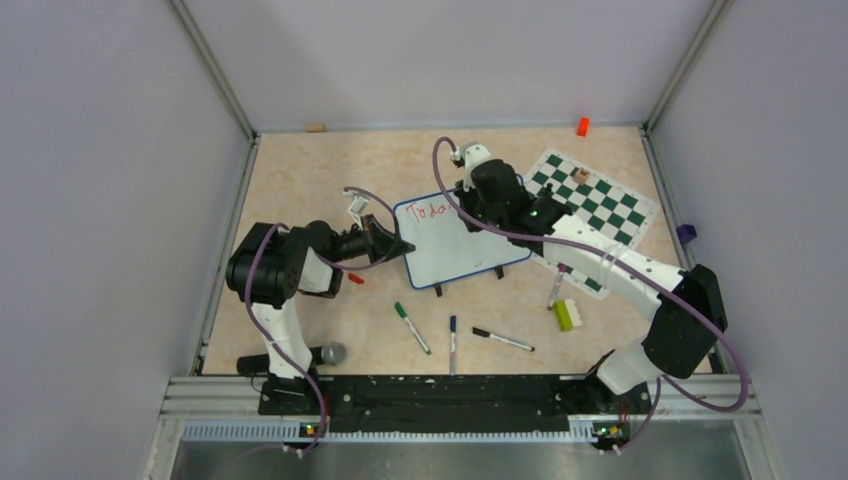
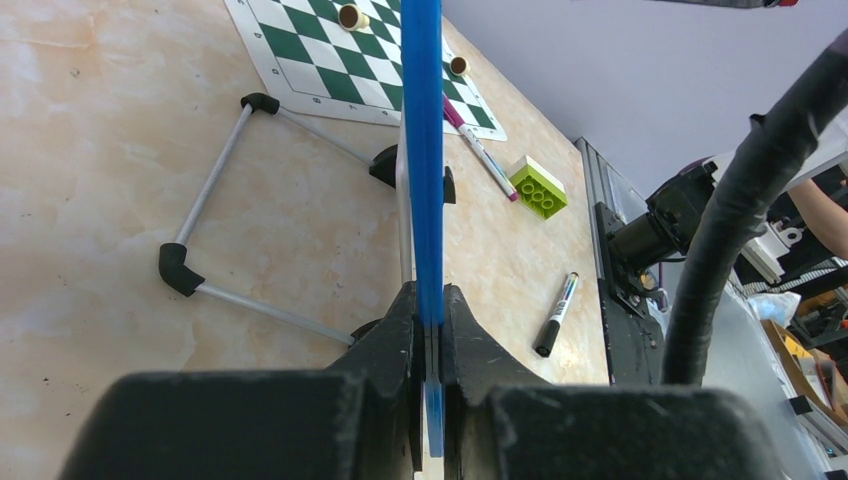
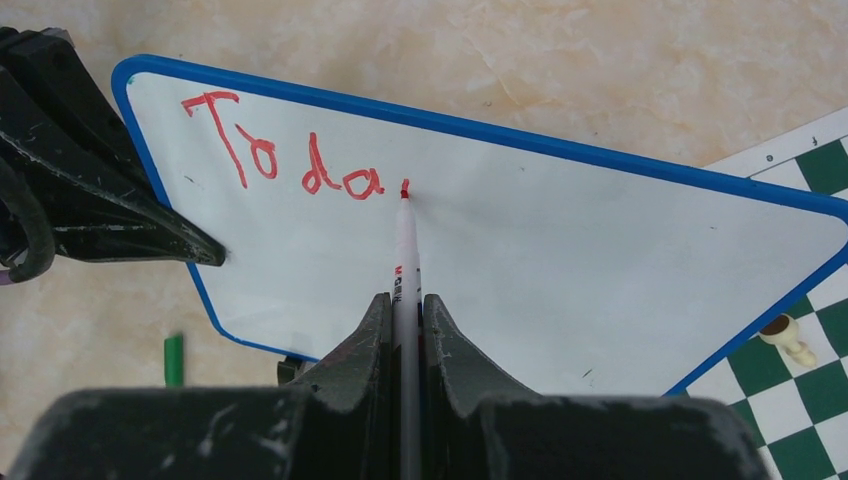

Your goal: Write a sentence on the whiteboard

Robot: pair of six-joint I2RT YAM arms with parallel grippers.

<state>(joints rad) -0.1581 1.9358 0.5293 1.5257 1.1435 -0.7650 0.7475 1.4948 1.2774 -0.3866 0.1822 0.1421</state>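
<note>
The table [image 1: 290,190] is pale, like stone. My whiteboard [image 1: 455,250] stands just beside the chess mat [image 1: 610,210]. My left gripper [image 2: 428,305] pinches its blue rim, on the side away from the mat. I think it is light, stiff and slippery. My right gripper [image 3: 405,305] squeezes the red marker [image 3: 404,235], with the tip on the sentence [image 3: 280,165]. I see no boxes.

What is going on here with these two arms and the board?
The left gripper is shut on the edge of the small blue-framed whiteboard, steadying it. The right gripper is shut on a slim white marker whose red tip touches the board just after the red handwritten letters "Toda". The sentence is only begun.
</note>
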